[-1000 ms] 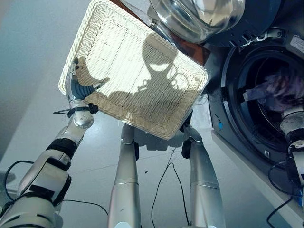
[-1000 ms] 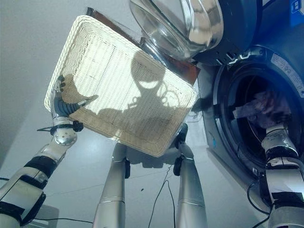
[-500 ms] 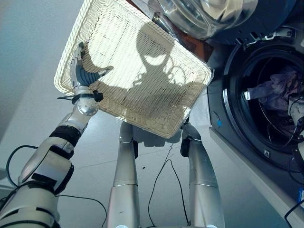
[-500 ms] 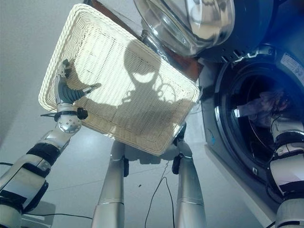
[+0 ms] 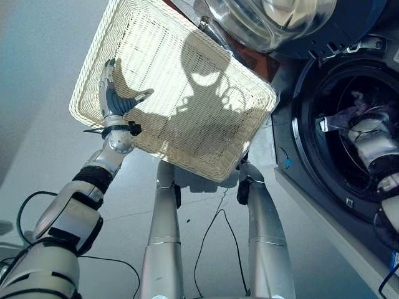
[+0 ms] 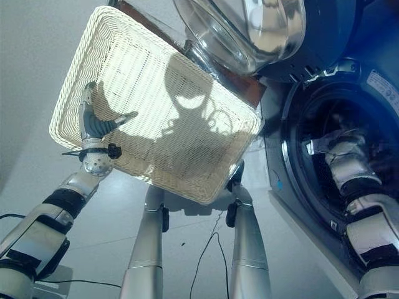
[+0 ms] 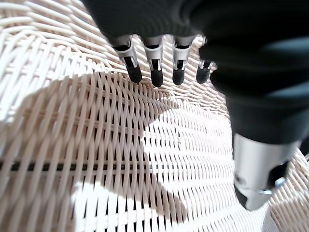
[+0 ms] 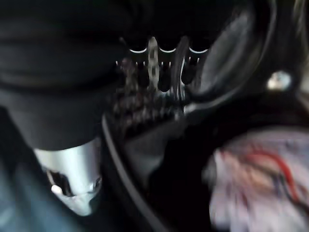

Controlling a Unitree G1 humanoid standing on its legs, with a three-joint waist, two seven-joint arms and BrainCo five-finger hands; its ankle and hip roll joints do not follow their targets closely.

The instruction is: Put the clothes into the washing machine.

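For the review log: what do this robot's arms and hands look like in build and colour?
Both arms are silver-grey tubes with black bands and black joint sections. The left hand has silver fingers with dark tips, a separate thumb, a dark ribbed cover over its back, and a shiny ball-like wrist joint with a small black fitting. The right hand shows the same dark cover, silver thumb and dark-tipped fingers.

A pale wicker basket [image 5: 181,93] lay tilted on a brown stand [image 6: 240,87] above the grey floor [image 5: 37,93], its woven bottom bare, one corner just beside a blue tag [image 5: 286,164] low down.
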